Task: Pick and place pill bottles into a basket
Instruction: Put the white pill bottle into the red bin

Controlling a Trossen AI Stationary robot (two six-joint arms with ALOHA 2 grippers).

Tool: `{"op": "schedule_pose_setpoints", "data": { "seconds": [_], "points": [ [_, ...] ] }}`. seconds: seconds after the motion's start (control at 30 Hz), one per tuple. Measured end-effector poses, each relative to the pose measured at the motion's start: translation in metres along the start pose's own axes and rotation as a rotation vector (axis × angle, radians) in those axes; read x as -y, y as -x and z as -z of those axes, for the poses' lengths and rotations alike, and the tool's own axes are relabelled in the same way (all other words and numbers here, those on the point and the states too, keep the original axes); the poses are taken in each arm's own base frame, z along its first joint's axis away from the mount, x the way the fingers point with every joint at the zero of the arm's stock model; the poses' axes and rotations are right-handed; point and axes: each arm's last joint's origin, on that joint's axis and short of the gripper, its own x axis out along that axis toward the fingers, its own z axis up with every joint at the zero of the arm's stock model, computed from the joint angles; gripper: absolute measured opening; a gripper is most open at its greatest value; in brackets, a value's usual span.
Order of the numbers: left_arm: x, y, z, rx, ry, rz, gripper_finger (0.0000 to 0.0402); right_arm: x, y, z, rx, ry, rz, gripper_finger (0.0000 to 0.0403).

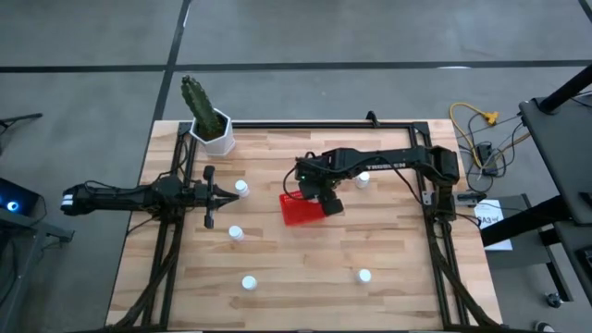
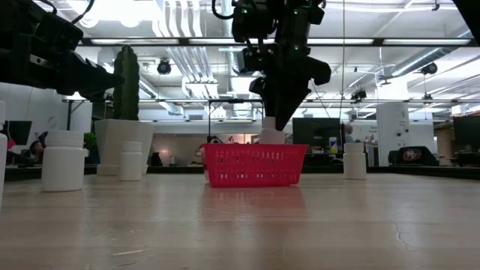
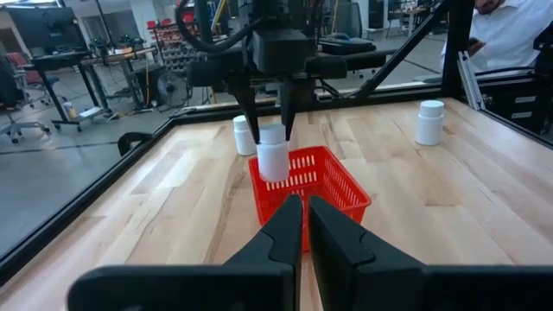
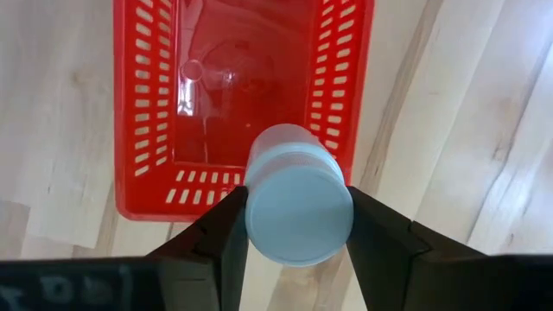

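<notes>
A white pill bottle (image 3: 273, 154) hangs upright, long axis vertical, cap up, clamped between the fingers of the right tool (image 4: 298, 226) directly above the red basket (image 3: 321, 186). The bottle's base sits at about rim height over one end of the basket. The basket holds nothing else and rests near the middle of the counter (image 1: 305, 268). No label or writing shows on the bottle. Five more bottles stand upright on the counter: three near the left tool (image 1: 212, 196), one beside the right arm, one toward the front edge. The left tool's fingers are together and hold nothing. A cactus pot (image 1: 215, 132) stands at the far left corner.
</notes>
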Motion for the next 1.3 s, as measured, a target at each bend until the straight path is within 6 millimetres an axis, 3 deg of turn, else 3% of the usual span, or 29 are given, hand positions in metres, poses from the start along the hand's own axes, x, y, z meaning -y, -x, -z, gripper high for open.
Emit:
{"op": "schedule_pose_setpoints", "data": {
  "seconds": [0.6,0.93,1.3],
  "points": [
    [0.0000,0.0000,0.0000,0.000,0.000,0.000,0.0005,-0.0004,-0.0088,0.0013,0.014,0.010,0.014,0.0151],
    [0.0000,0.0000,0.0000,0.000,0.000,0.000,0.0005,0.0004,-0.0089,0.0017,-0.003,0.010,0.051,0.0183],
    [0.0000,0.0000,0.0000,0.000,0.000,0.000,0.0005,0.0006,-0.0093,0.0023,-0.011,0.006,0.059,0.0168]
  ]
}}
